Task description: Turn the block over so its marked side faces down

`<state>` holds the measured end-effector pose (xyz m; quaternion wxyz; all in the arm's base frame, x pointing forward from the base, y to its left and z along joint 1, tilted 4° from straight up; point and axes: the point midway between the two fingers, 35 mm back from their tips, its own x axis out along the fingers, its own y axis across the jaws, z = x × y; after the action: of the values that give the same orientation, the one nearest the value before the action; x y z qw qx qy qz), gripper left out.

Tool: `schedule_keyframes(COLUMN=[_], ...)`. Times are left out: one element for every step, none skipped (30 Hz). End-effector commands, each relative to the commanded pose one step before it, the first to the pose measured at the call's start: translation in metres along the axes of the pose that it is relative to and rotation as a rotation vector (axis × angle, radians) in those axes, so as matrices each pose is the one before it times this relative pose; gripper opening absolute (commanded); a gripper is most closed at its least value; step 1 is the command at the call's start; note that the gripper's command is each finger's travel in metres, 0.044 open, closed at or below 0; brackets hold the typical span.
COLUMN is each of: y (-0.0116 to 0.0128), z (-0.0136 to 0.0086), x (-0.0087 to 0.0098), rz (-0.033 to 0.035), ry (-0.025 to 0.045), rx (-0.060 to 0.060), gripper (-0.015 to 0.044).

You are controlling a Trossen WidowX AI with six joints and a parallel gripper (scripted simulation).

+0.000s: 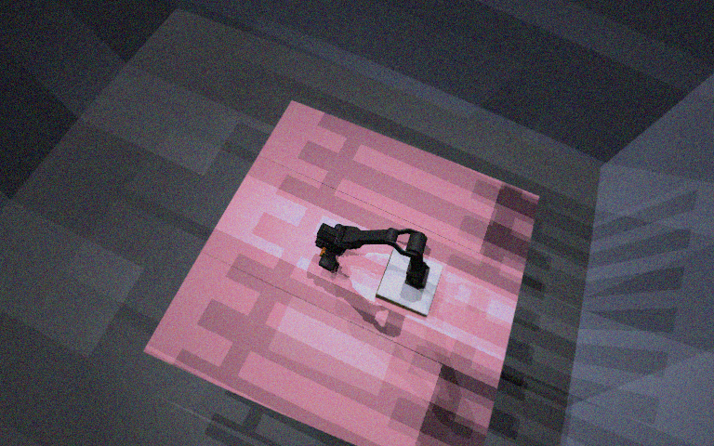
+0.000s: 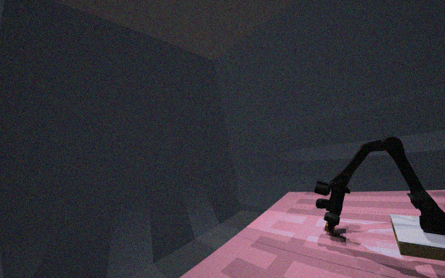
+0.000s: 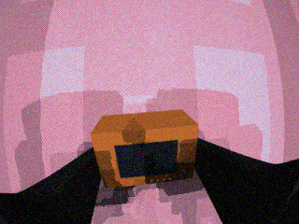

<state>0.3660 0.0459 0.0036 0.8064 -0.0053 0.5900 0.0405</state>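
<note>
The orange block (image 3: 191, 132) (image 1: 323, 252) (image 2: 327, 226) sits between the fingers. Its marked side, a dark rectangle (image 3: 161, 161), faces up towards the wrist camera. My gripper (image 3: 146, 147) (image 1: 323, 253) (image 2: 329, 226) points down and is shut on the block, with one black finger against each end. In the exterior view the block appears a little above the pink table (image 1: 315, 400) (image 2: 249, 259). The fingers and arm hide most of the block in the top and exterior views.
The arm's base stands on a pale square plate (image 1: 391, 292) (image 2: 405, 236) to the right of the gripper. The table's left edge lies beyond the gripper. Patchy shadows and bright patches cross the table top.
</note>
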Motion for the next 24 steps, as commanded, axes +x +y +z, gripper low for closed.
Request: schedule_keyframes(y=[-0.00046,0.00000,0.00000,0.00000,0.00000,-0.00001,-0.00001,-0.00001,-0.00001,-0.00001,-0.00001,0.00000,0.00000,0.00000,0.00000,0.00001,0.00002,0.00003,0.00003,0.00003,0.00003,0.00003,0.00003,0.00003], z=[-0.00035,-0.00040,-0.00041,-0.00043,-0.00045,-0.00046,-0.00047,-0.00049,-0.00050,-0.00042,-0.00025,-0.00008,0.00000,0.00000,0.00000,0.00003,0.00007,0.00007,0.00000,-0.00008,-0.00016,-0.00024,-0.00031,-0.00038], x=[-0.00170,-0.00029,-0.00035,-0.00040,-0.00046,-0.00052,-0.00058,-0.00063,-0.00069,-0.00062,-0.00039,-0.00013,0.00000,0.00000,0.00000,0.00053,0.00156,0.00253,0.00295,0.00282,0.00269,0.00256,0.00243,0.00229], rz=[-0.00356,0.00015,0.00017,0.00019,0.00021,0.00023,0.00025,0.00027,0.00029,0.00025,0.00016,0.00005,0.00000,0.00000,0.00000,-0.00005,-0.00014,-0.00022,-0.00026,-0.00024,-0.00023,-0.00022,-0.00021,-0.00020], ry=[-0.07143,-0.01529,-0.01529,-0.01528,-0.01528,-0.01528,-0.01528,-0.01527,-0.01527,-0.01260,-0.00756,-0.00252,0.00000,0.00000,0.00000,-0.00238,-0.00713,-0.01187,-0.01436,-0.01435,-0.01434,-0.01433,-0.01432,-0.01431], rx=[0.0066,0.0002,0.0002,0.0002,0.0002,0.0003,0.0003,0.0003,0.0003,0.0003,0.0002,0.0001,0.0000,0.0000,0.0000,-0.0001,-0.0003,-0.0005,-0.0005,-0.0005,-0.0005,-0.0005,-0.0004,-0.0004], gripper=[0.0000,0.0000,0.0000,0.0000,0.0000,0.0000,0.0000,0.0000,0.0000,0.0000,0.0000,0.0000,0.0000,0.0000,0.0000,0.0000,0.0000,0.0000,0.0000,0.0000,0.0000,0.0000,0.0000,0.0000])
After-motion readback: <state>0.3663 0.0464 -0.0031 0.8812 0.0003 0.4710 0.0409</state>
